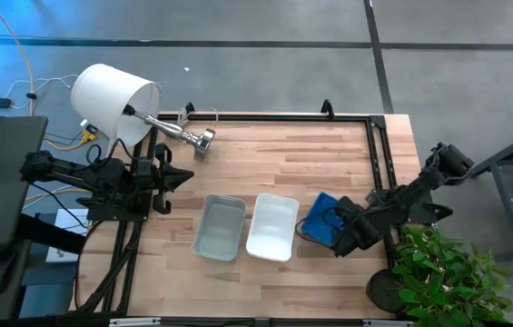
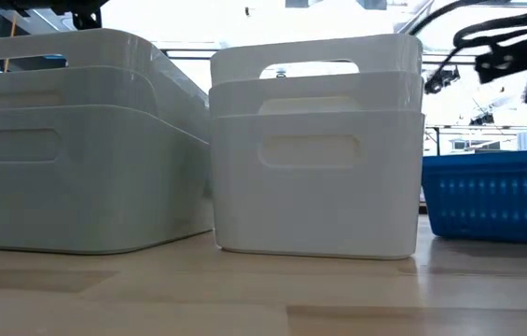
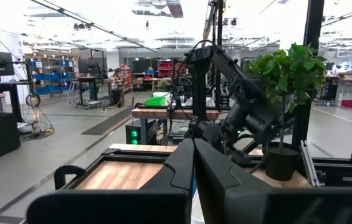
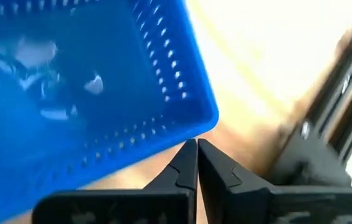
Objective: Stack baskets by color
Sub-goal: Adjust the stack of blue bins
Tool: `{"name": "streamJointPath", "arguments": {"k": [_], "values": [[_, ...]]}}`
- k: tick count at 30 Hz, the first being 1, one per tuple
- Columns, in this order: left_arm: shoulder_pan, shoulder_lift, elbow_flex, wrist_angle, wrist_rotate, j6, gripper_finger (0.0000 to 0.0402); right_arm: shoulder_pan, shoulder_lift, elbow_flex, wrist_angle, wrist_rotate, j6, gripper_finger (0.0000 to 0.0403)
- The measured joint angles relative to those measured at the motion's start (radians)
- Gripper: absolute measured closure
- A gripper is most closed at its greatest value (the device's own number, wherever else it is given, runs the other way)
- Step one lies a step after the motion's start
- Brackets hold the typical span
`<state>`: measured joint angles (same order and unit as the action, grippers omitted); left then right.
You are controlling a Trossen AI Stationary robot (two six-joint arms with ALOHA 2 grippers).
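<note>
Across the middle of the high view, on the pale wooden table (image 1: 329, 154), 3 stacks sit in a row: pale grey solid-sided plastic baskets (image 1: 219, 227) at left, white plastic baskets (image 1: 272, 226) just beside them, and blue perforated plastic baskets (image 1: 320, 216) at right, partly covered by the right gripper (image 1: 340, 245). From above, each pile reads as 1 bin; the low view alone shows the nesting, with 3 stepped rims on the grey stack (image 2: 67, 140) and 3 on the white stack (image 2: 317, 145). The blue stack (image 2: 492, 196) is cut off at the right edge there, so its count cannot be told.

The right wrist view shows the right gripper (image 4: 196, 152) with jaws closed, fingertips pressed together on nothing, just off a corner of the blue basket (image 4: 101, 87), whose inside is blurred. The left gripper (image 1: 182, 176) waits at the left table edge, jaws closed and empty, as its wrist view (image 3: 193, 152) confirms. A large white cylindrical lampshade (image 1: 113, 102) lies at the upper left of the high view; a potted green plant (image 1: 442, 272) stands lower right.
</note>
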<state>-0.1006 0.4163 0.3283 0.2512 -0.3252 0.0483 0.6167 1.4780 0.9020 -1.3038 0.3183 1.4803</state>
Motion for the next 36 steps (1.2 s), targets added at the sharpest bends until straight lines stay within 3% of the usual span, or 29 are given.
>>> {"name": "streamJointPath", "arguments": {"k": [11, 14, 17, 21, 27, 31, 36], "values": [[0.0, 0.0, 0.0, 0.0, 0.0, 0.0, 0.0401, -0.108, -0.009, 0.0, -0.01, 0.31, -0.195, 0.0403], [0.0, 0.0, 0.0, 0.0, 0.0, -0.001, 0.0401, -0.138, -0.053, 0.0, 0.009, 0.408, -0.264, 0.0403], [0.0, 0.0, 0.0, 0.0, 0.0, -0.001, 0.0401, -0.191, -0.135, 0.0, 0.051, 0.428, -0.364, 0.0403], [0.0, 0.0, 0.0, 0.003, 0.0, 0.0, 0.0401, -0.272, -0.278, -0.011, 0.232, 0.393, -0.575, 0.0403], [0.0, 0.0, 0.0, 0.011, 0.008, 0.0, 0.0401, -0.442, -0.462, -0.221, 0.698, 0.135, -0.857, 0.0403], [0.0, 0.0, 0.0, 0.01, 0.008, 0.0, 0.0401, -0.496, -0.493, -0.286, 0.867, 0.086, -0.886, 0.0403], [0.0, 0.0, 0.0, 0.022, 0.008, 0.016, 0.0401, -0.506, -0.403, -0.296, 0.89, -0.033, -0.842, 0.0403]]}}
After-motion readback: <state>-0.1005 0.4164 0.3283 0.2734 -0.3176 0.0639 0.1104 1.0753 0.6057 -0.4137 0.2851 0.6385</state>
